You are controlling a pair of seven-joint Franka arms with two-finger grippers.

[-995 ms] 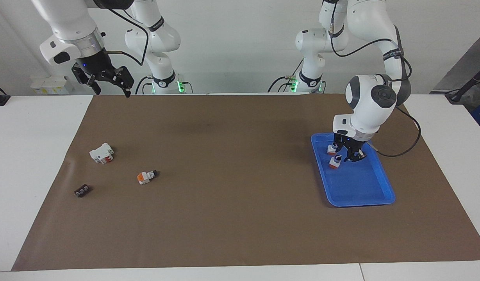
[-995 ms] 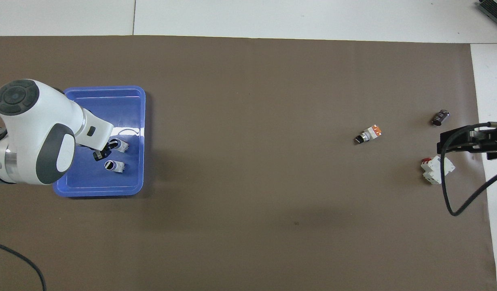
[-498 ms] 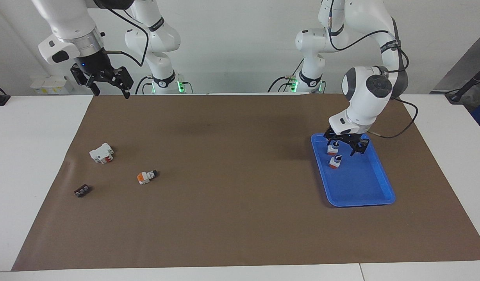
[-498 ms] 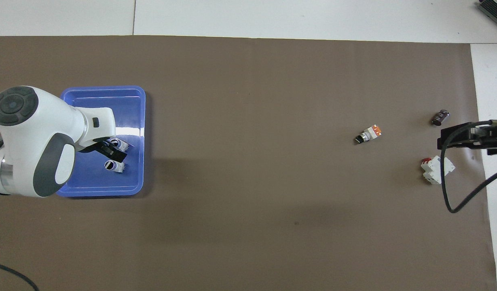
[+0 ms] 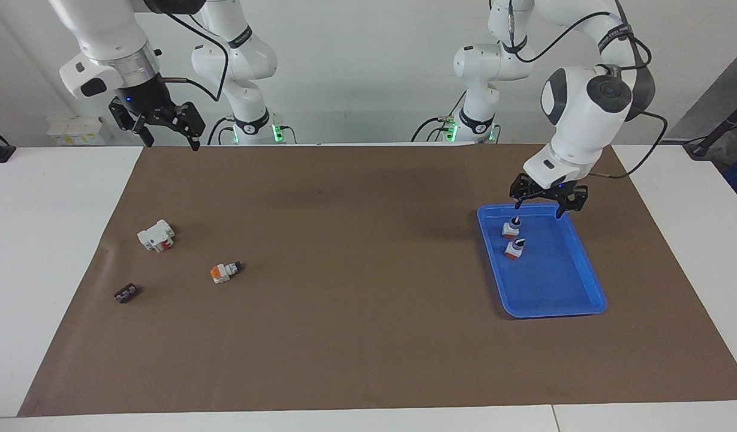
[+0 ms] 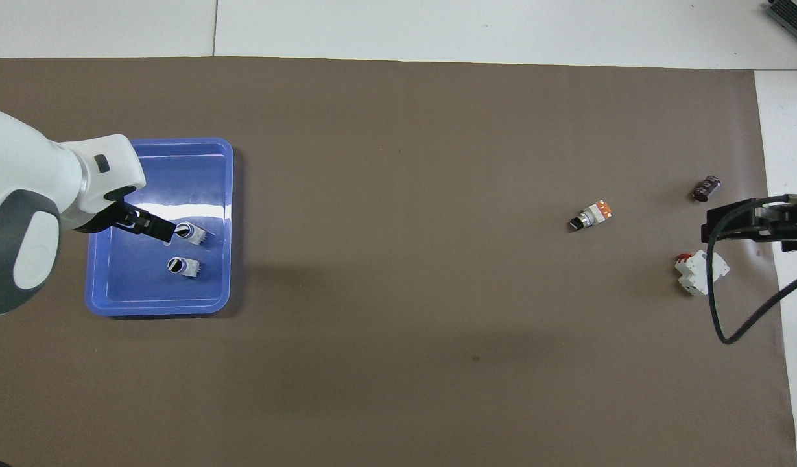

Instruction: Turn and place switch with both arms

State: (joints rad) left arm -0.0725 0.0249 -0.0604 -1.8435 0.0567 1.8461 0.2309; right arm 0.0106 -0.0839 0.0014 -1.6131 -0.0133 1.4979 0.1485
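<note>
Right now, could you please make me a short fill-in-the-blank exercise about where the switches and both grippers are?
1. ____ switches stand upright in the blue tray.
2. The left gripper, open, hangs over the tray edge ____ to the robots.
3. A third switch lies on its ____ on the brown mat.
4. The right gripper holds ____; that arm waits.

Missing words: Two; nearer; side; nothing

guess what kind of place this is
Probably a robotics lab bench for data collection: two large white jointed robot arms mounted at a white table with a brown paper mat, sorting small white-and-orange rotary switches into a blue plastic tray.
</note>
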